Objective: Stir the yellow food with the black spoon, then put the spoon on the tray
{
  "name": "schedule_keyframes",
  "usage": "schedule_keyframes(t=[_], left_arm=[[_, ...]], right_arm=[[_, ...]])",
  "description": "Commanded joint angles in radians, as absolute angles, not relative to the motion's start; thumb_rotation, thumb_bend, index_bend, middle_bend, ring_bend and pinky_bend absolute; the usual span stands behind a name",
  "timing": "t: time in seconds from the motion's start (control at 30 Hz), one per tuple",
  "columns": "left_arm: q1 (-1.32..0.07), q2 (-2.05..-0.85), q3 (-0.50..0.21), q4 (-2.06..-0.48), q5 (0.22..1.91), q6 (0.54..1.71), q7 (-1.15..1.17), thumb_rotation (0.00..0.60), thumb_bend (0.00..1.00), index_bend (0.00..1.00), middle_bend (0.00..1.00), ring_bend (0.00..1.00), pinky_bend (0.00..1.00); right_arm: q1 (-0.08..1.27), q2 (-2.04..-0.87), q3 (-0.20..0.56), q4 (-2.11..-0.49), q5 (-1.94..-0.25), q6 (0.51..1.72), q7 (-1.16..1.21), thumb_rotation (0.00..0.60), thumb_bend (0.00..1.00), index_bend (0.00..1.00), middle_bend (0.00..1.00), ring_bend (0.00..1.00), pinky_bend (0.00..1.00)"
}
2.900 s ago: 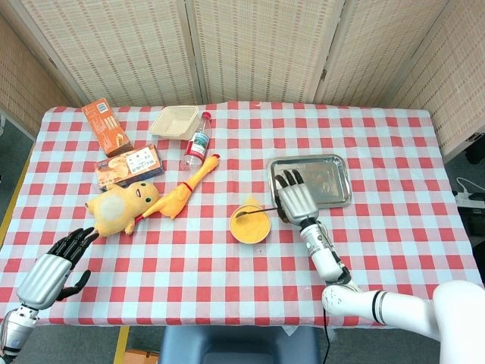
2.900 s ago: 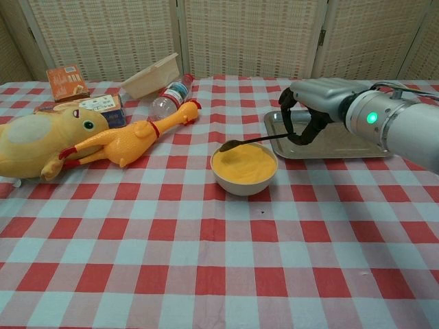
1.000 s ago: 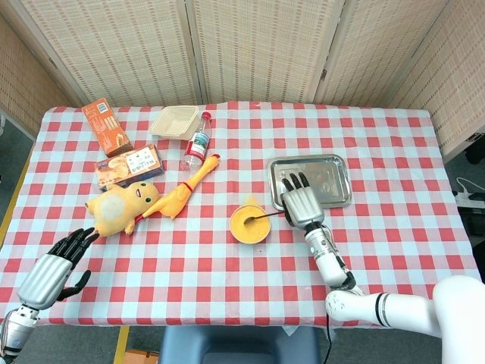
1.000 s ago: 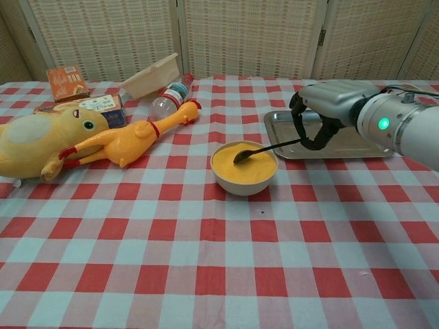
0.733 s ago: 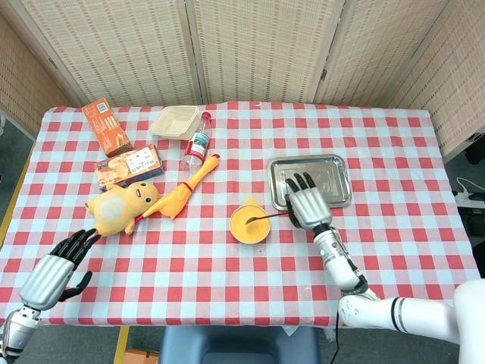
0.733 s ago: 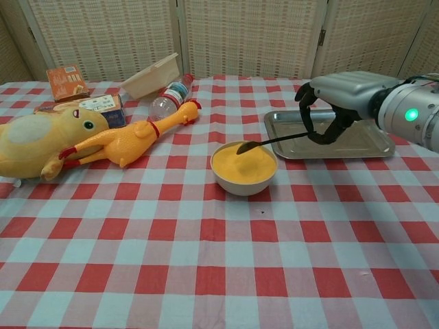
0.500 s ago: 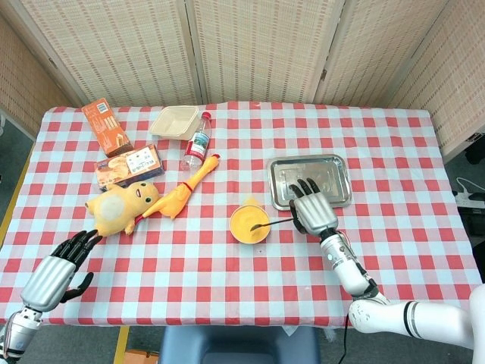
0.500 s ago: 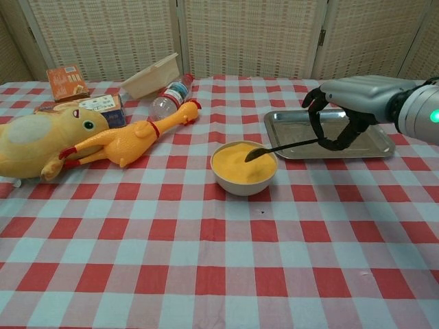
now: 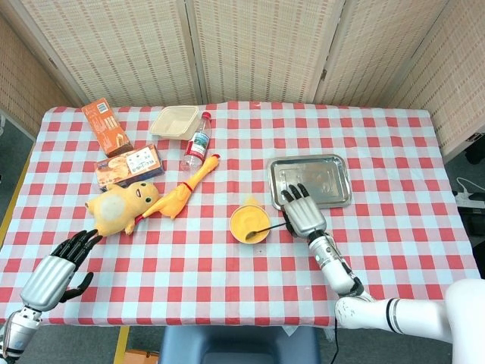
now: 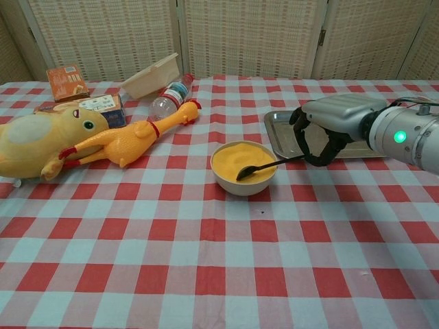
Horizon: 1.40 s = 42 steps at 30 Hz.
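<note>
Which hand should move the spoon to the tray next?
Right. The right hand already holds the spoon, its tip in the bowl, right beside the tray. The left hand hangs far off, over the table's near-left corner.

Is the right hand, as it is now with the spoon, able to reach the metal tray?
Probably yes. The right hand holds the black spoon with its tip in the bowl of yellow food, and the tray lies directly beside and behind that hand. Nothing stands between them.
</note>
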State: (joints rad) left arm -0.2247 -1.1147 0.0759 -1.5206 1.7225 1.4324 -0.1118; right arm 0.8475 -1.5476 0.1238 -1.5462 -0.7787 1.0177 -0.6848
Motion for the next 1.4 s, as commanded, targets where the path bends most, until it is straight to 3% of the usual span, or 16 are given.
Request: schedule_keyframes(t=[0.03,0.33,0.6,1.0,1.4], left_arm=[[-0.225,-1.114,0.076,-1.520,1.721,1.431,-0.115,0.600,0.48,0.00,0.00,0.00,0.18],[-0.238,-1.104,0.089,-1.517,1.741,1.417,-0.169,0.600,0.48,0.00,0.00,0.00,0.18],[-0.266,-1.076,0.127,-1.520,1.782,1.383,-0.288,0.600,0.48,0.00,0.00,0.00,0.18],[-0.275,-1.077,0.124,-1.515,1.764,1.369,-0.293,0.600,0.48,0.00,0.00,0.00,0.19],[-0.270,-1.082,0.124,-1.519,1.769,1.385,-0.268,0.600,0.48,0.00,0.00,0.00,0.20]], right_arm=[[0.858,-1.584,0.138,-1.503,-0.766,1.037,-0.700,0.600,0.81,0.86,0.13,0.00,0.00],[0.856,-1.648,0.167,-1.428,-0.787,1.058,-0.669,0.600,0.81,0.87,0.14,0.00,0.00],[0.828,-1.622,0.174,-1.409,-0.879,1.041,-0.558,0.600,0.81,0.87,0.16,0.00,0.00],[0.863,-1.668,0.195,-1.337,-0.841,0.986,-0.604,0.600,0.81,0.88,0.16,0.00,0.00],[0.872,-1.578,0.158,-1.473,-0.760,0.968,-0.736,0.600,0.81,0.88,0.16,0.00,0.00]])
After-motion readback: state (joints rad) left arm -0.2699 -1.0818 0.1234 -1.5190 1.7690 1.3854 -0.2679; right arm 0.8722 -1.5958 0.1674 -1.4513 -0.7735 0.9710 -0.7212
